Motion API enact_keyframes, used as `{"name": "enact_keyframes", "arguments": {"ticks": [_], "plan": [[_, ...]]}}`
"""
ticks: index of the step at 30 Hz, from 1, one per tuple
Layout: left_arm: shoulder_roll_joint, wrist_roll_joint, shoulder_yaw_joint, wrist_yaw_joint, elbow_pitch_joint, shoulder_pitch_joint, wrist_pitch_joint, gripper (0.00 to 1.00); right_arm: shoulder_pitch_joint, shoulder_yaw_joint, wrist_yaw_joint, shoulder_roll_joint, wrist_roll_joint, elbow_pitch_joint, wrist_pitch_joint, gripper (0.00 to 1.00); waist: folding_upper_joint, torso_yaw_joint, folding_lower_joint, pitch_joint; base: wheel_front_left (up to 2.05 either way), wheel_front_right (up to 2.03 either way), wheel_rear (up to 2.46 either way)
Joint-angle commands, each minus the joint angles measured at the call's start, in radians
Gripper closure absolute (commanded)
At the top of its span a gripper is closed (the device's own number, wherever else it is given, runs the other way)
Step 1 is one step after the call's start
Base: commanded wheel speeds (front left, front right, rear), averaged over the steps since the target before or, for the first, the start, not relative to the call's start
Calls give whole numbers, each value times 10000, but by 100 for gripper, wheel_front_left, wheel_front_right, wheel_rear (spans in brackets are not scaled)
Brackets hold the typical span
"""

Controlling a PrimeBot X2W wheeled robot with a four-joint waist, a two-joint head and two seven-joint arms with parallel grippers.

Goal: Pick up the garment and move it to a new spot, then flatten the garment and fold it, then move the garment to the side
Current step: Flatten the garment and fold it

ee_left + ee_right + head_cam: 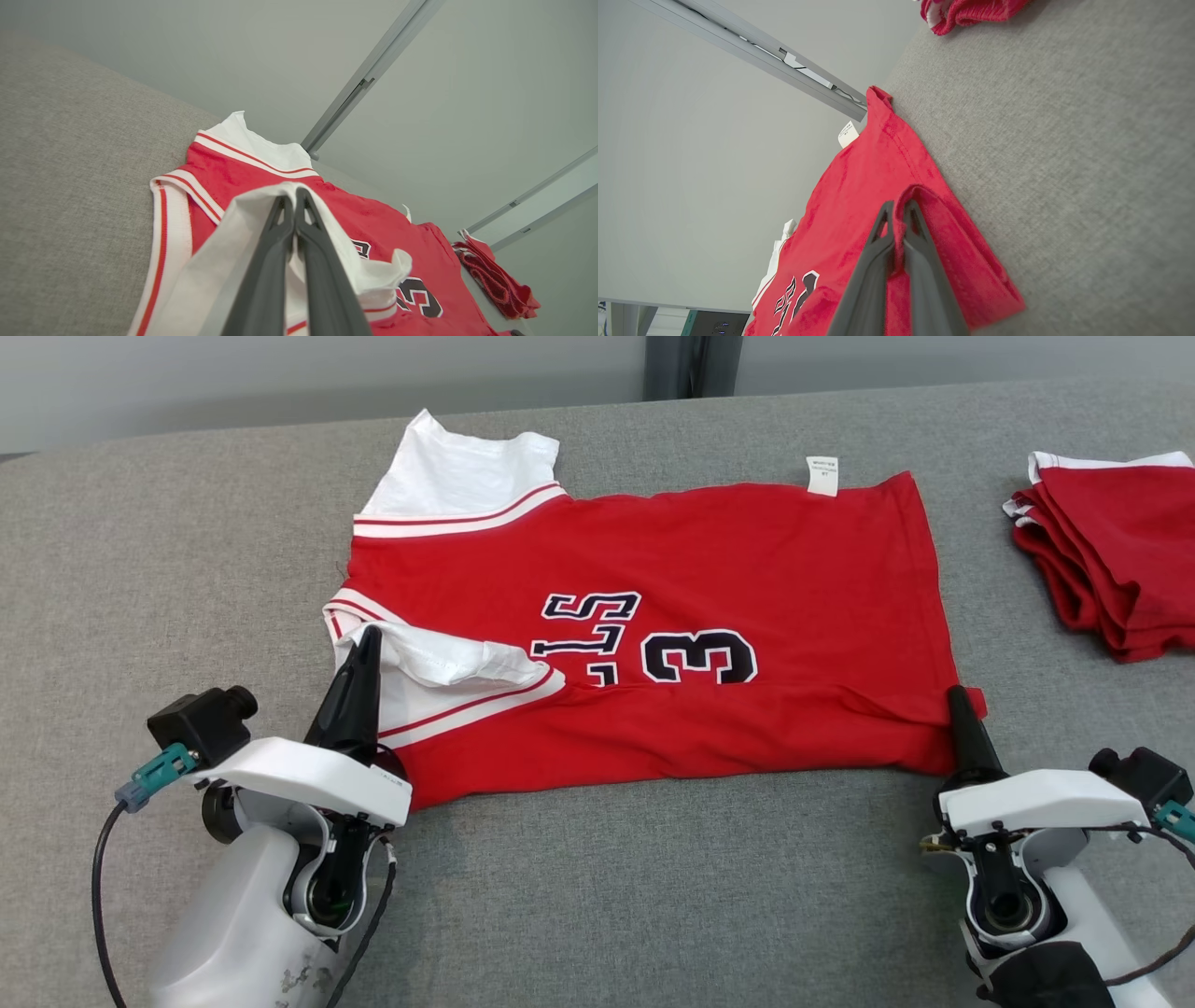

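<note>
Red jersey (747, 569) w/ white, red-striped sleeves (457, 476), black numerals (698, 656), grey surface (653, 896), red folded pile (1111, 551)

A fold in the garment (747, 551) hides some lettering (590, 637).

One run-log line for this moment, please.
left gripper: shut on jersey, white sleeve | right gripper: shut on jersey, hem corner | jersey: spread on table | red pile: folded, at right

garment (747, 560) — centre of table (597, 896) | folded pile (1111, 560) — right of it, apart
</note>
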Motion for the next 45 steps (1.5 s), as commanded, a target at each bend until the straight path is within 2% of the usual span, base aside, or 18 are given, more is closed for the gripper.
{"name": "enact_keyframes", "arguments": {"ticks": [1, 3, 5, 6, 7, 8, 17, 20, 26, 30, 33, 38, 45], "plan": [[11, 129, 39, -32, 143, -224, -54, 100, -159, 70, 25, 11, 10, 141, -69, 100, 0, 7, 0, 5, 0, 0, 0], [-69, 262, 64, -79, 375, -350, -74, 100, -339, 176, 25, 11, -161, 351, -166, 85, 0, 20, 0, 5, 0, 0, 0], [-91, 437, 88, -98, 561, -490, -80, 98, -528, 251, 25, 9, -307, 520, -288, 52, 0, 31, 0, -4, 0, 0, 0], [-118, 518, 114, -108, 641, -555, -86, 80, -608, 285, 25, 6, -344, 562, -358, 2, 0, 39, 0, -12, 0, 0, 0], [-156, 568, 154, -98, 712, -606, -89, 34, -654, 302, 23, 0, -377, 599, -411, 0, 0, 50, 0, -24, 0, 0, 0], [-175, 654, 206, -108, 757, -655, -86, 0, -703, 330, 23, -2, -412, 622, -463, 0, 0, 60, 0, -34, 0, 0, 0], [-499, 1229, 355, -277, 494, -600, -91, 0, -696, 184, 23, -60, -986, 194, -785, 0, 0, 104, 0, -175, 0, 0, 0], [-554, 1300, 453, -318, 149, -311, -80, 0, -497, -221, 22, -242, -1842, -229, -845, 0, 0, 101, 0, -253, 0, 0, 0], [-275, 1387, 787, -351, -642, 800, -78, 0, 526, -1399, 22, -174, -4606, -1464, -845, 0, 0, 152, 0, -466, 0, 0, 0], [7, 1361, 979, -9, -979, 1723, -76, 0, 1340, -1615, 22, -99, -6080, -1834, -846, 0, 0, 199, 0, -610, 0, 0, 0], [217, 1154, 1089, 434, -1279, 2526, 337, 0, 1936, -1842, 22, -27, -6605, -2118, -653, 0, 0, 230, 0, -711, 0, 0, 0], [327, 1028, 906, 929, -1379, 2957, 1261, 0, 2277, -1821, 22, -10, -7016, -2293, -458, 0, 0, 237, 0, -754, 0, 0, 0], [321, 1048, 773, 1504, -1051, 2777, 2008, 0, 2219, -1533, 22, -19, -7176, -2354, -359, 0, 0, 29, 0, -684, 0, 0, 0]]}}
